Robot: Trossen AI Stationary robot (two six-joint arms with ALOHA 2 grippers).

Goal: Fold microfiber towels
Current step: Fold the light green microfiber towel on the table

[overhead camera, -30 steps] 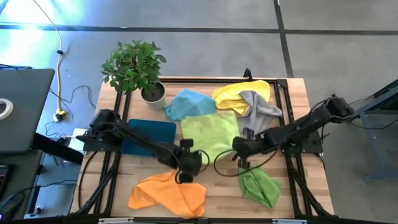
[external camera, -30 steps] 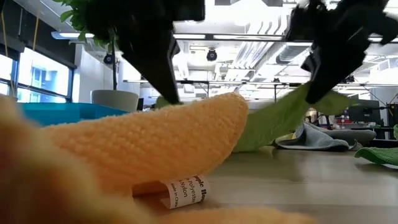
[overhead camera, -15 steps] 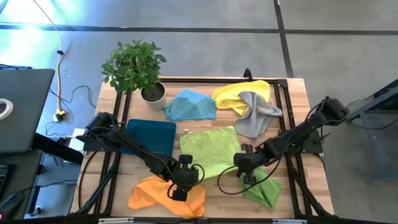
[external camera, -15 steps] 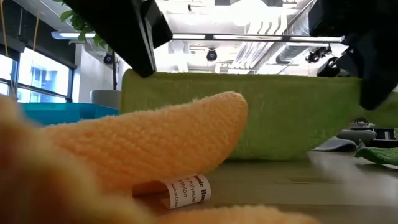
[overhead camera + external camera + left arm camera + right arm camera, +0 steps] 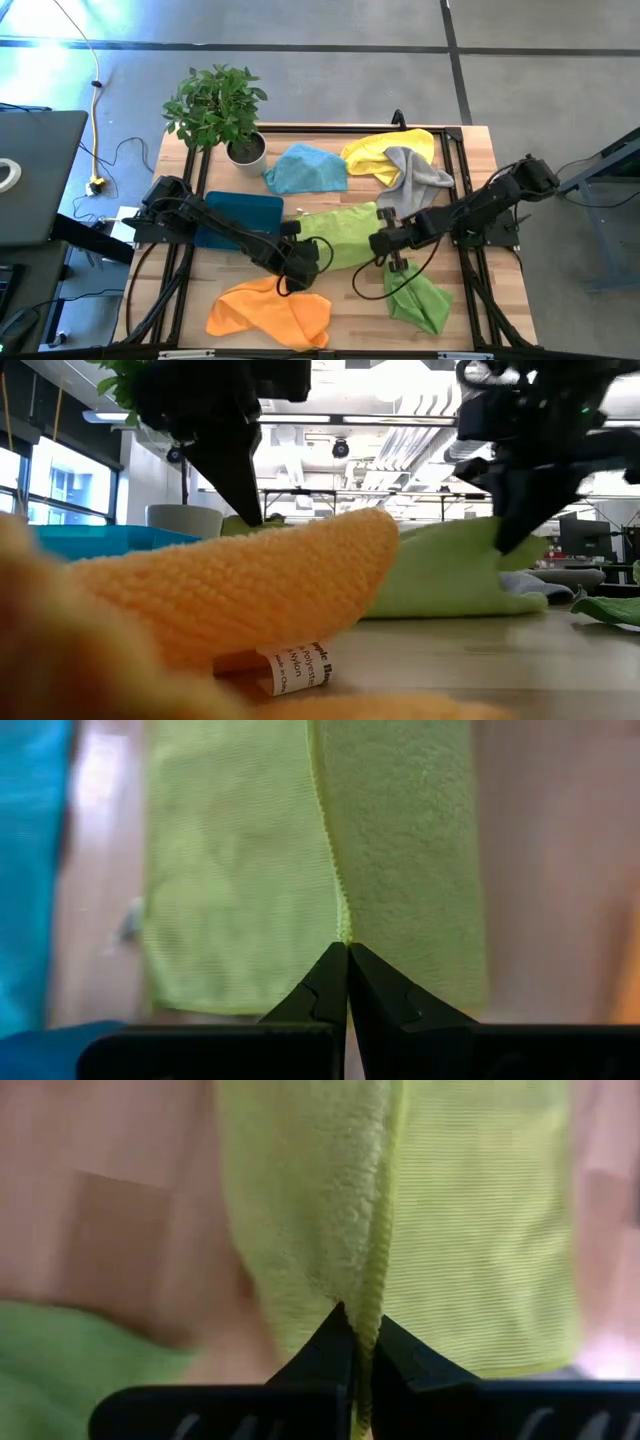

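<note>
A lime green towel (image 5: 335,235) lies mid-table, its near part doubled back over the rest. My left gripper (image 5: 303,258) is shut on its left near corner and my right gripper (image 5: 385,243) on its right near corner. In the low view the left gripper (image 5: 252,518) and the right gripper (image 5: 508,543) come down onto the towel (image 5: 450,575) behind the orange towel (image 5: 240,595). A darker green towel (image 5: 415,300) lies crumpled near the front right. Blue (image 5: 305,168), yellow (image 5: 385,150) and grey (image 5: 415,180) towels lie at the back. My left gripper pinches the lime towel's hemmed edge (image 5: 342,925) at a corner between its two fingers, slanting down from above. The corner is raised a little and cloth falls away on both sides onto the table. My right gripper pinches the towel's other near corner (image 5: 360,1295) between its two fingers, slanting down from above. The cloth there is bunched into a fold, slightly raised, and the rest lies on the table.
A dark teal tray (image 5: 240,215) sits left of the lime towel, under the left arm. A potted plant (image 5: 215,105) stands at the back left. The orange towel (image 5: 265,310) lies at the front left, close to the low camera.
Both grippers first pulled the lime towel's near edge toward the table's near edge and up, stretching it into a taut sheet. They then carried that edge toward the far edge and down, so the near part now lies folded over the rest. Both stayed shut.
</note>
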